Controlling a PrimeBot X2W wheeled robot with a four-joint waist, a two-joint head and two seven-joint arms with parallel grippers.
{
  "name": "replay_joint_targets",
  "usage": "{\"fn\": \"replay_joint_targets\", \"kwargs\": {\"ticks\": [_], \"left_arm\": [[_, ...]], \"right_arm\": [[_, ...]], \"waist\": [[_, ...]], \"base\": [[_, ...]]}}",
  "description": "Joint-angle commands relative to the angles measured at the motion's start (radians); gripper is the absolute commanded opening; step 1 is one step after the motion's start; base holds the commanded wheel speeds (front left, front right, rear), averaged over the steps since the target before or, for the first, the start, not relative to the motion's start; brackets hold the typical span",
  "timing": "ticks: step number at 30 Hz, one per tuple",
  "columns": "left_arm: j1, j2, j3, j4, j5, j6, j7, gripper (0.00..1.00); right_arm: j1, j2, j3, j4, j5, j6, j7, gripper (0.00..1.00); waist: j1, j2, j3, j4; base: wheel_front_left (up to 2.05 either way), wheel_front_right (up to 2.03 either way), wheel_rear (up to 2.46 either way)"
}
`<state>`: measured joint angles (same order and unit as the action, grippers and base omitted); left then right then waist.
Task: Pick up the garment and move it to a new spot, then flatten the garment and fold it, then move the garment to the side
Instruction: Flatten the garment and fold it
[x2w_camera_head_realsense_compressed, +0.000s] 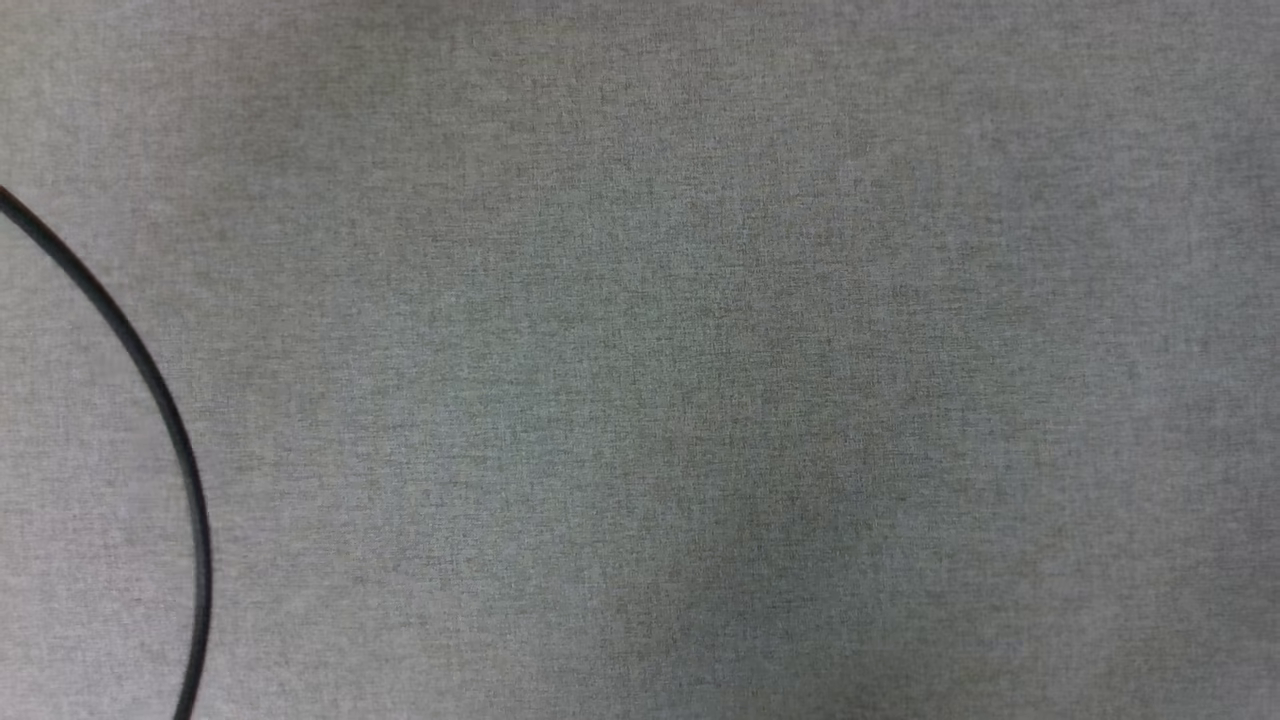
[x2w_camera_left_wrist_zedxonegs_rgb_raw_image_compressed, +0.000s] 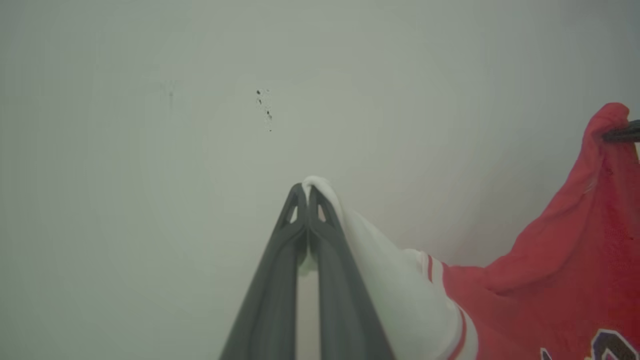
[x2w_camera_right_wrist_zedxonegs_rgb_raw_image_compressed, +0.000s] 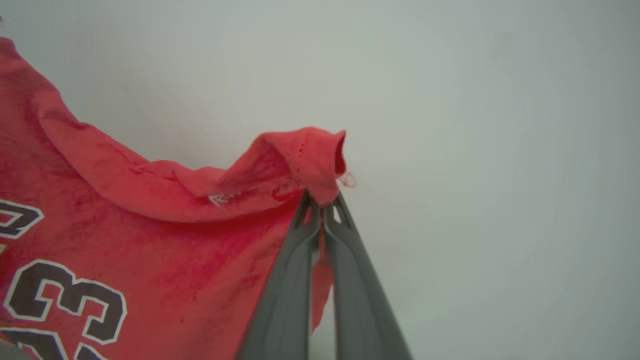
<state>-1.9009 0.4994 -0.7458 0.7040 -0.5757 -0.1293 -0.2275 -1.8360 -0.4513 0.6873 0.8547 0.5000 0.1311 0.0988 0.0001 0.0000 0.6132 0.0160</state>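
My left gripper (x2w_camera_left_wrist_zedxonegs_rgb_raw_image_compressed: 307, 192) is clenched on a white sleeve of the garment (x2w_camera_left_wrist_zedxonegs_rgb_raw_image_compressed: 550, 260), a red soft-fabric T-shirt. My right gripper (x2w_camera_right_wrist_zedxonegs_rgb_raw_image_compressed: 322, 202) pinches its red edge. The garment hangs between them, its long axis running gripper to gripper.

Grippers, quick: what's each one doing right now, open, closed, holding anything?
Left gripper: closed, holding the garment by its white sleeve.
Right gripper: closed, holding a red edge of the garment.
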Motion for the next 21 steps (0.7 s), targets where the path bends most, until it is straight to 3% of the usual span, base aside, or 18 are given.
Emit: {"fn": "replay_joint_targets", "kwargs": {"ticks": [1,12,16,21], "left_arm": [[0.026,0.005,-0.012,0.003,-0.013,0.000,-0.008,0.00],[0.361,0.038,-0.089,0.003,-0.147,0.000,-0.037,0.00],[0.524,0.077,-0.054,-0.065,-0.162,0.004,-0.039,0.00],[0.760,0.111,-0.015,-0.198,-0.153,0.040,-0.038,0.00]], "right_arm": [[0.030,0.007,0.014,0.008,0.006,-0.001,-0.005,0.00],[0.316,0.015,0.182,0.016,0.136,-0.001,-0.063,0.00],[0.422,-0.012,0.251,-0.020,0.189,-0.001,-0.069,0.00],[0.555,-0.073,0.328,-0.091,0.269,-0.001,-0.086,0.00]], "waist": [[-0.0001,0.0000,-0.005,0.000],[-0.0001,0.0000,-0.098,-0.004],[-0.0001,0.0000,-0.143,-0.011],[-0.0001,0.0000,-0.209,-0.012]], "base": [[0.00,0.00,0.00],[0.00,0.00,0.00],[0.00,0.00,0.00],[0.00,0.00,0.00]]}}
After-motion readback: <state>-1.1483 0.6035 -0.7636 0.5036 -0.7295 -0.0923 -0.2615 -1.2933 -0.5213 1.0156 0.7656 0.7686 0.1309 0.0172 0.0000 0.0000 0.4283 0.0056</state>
